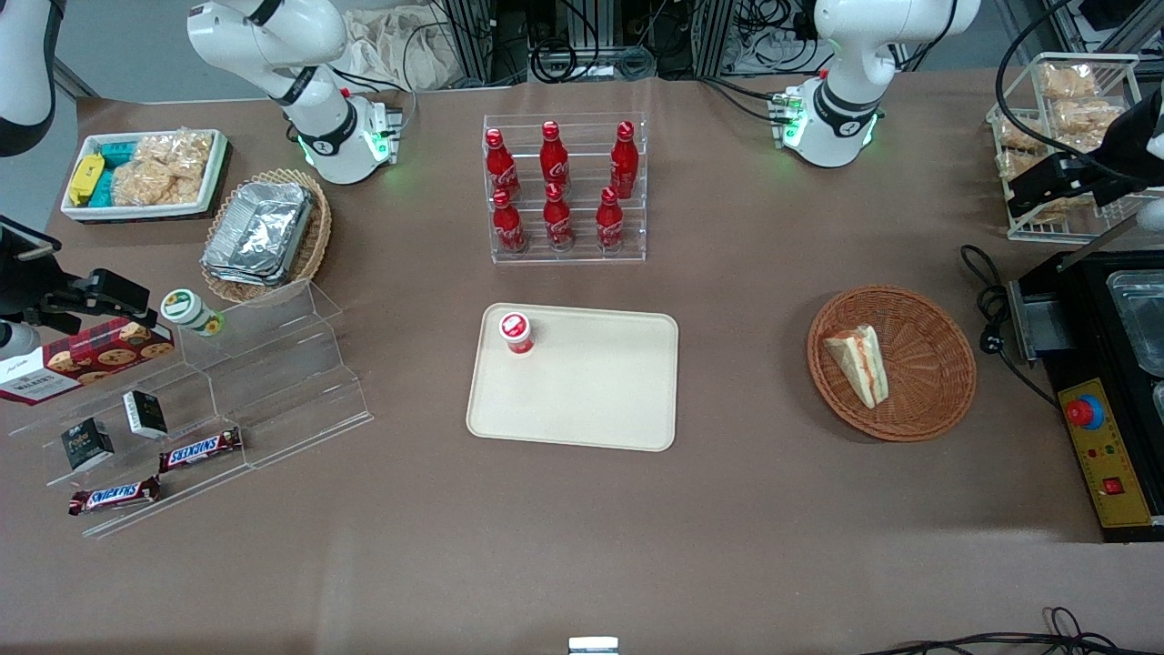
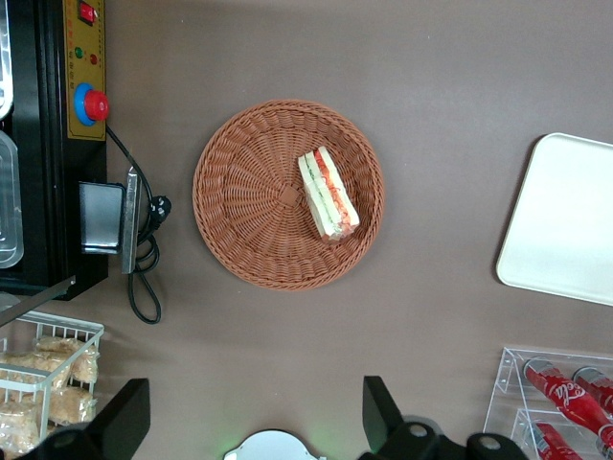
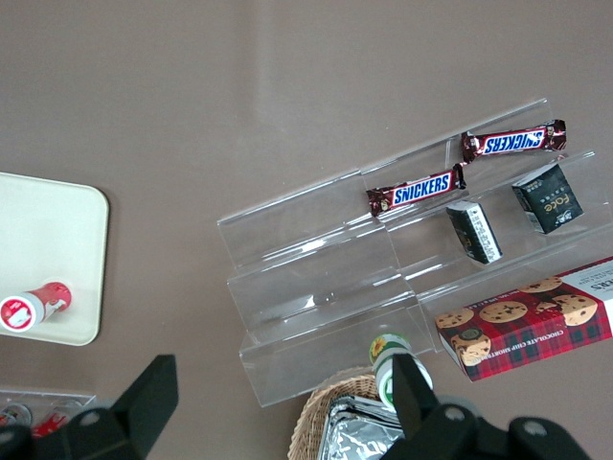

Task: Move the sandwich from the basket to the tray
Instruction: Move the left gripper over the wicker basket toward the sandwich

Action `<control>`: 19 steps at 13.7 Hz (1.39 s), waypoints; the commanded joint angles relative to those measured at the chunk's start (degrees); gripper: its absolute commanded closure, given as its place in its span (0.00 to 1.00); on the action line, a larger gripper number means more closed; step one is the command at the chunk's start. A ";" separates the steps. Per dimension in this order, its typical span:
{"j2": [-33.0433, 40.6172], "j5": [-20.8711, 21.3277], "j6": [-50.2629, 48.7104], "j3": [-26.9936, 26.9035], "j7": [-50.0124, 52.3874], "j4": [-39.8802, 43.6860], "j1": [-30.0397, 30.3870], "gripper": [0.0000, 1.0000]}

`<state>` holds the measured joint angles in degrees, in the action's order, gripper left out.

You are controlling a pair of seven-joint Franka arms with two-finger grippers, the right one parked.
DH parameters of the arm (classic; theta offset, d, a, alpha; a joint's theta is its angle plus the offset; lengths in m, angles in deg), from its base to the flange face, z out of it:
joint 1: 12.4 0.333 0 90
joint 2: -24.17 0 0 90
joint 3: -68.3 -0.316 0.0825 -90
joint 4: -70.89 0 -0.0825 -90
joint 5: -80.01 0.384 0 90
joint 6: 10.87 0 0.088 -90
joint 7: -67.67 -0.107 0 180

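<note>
The sandwich (image 1: 859,362) is a white wedge with orange-red and green layers. It lies in the reddish-brown wicker basket (image 1: 923,387), toward the working arm's end of the table. The cream tray (image 1: 596,391) lies flat at the table's middle, with a small red-capped bottle (image 1: 516,332) standing on one corner. My left gripper (image 1: 1032,189) hangs high above the table, farther from the front camera than the basket, near the wire rack. In the left wrist view the gripper (image 2: 254,417) is open and empty, well apart from the sandwich (image 2: 328,194), the basket (image 2: 244,206) and the tray (image 2: 565,225).
A black machine (image 1: 1109,364) with a red button and a cable (image 1: 987,300) stands beside the basket. A wire rack of snack bags (image 1: 1064,100) is near the gripper. A clear rack of red cola bottles (image 1: 564,191) stands farther from the front camera than the tray.
</note>
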<state>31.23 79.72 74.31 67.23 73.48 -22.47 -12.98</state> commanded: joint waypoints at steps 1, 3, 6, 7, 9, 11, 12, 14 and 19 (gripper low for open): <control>0.67 -0.94 -0.02 -0.51 -1.42 0.20 0.31 0.00; 0.24 -0.16 0.33 -0.43 -1.50 0.38 0.31 0.00; -0.46 0.02 0.42 -0.43 -1.33 -0.41 0.31 0.00; -1.60 -0.06 0.77 -0.43 -0.37 -0.33 0.31 0.00; -4.67 -0.68 3.30 -0.34 3.92 -0.59 0.23 0.00; -8.45 -0.59 6.38 -0.16 7.80 -1.38 -0.04 0.00; -9.77 -0.77 8.57 -0.08 9.38 -2.77 -0.21 0.00; -11.01 -1.38 16.72 0.19 13.50 -8.65 -0.48 0.00; -17.68 -1.91 31.33 0.28 15.90 -18.59 -2.41 0.00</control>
<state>14.85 78.59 101.45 67.47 88.17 -38.04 -14.57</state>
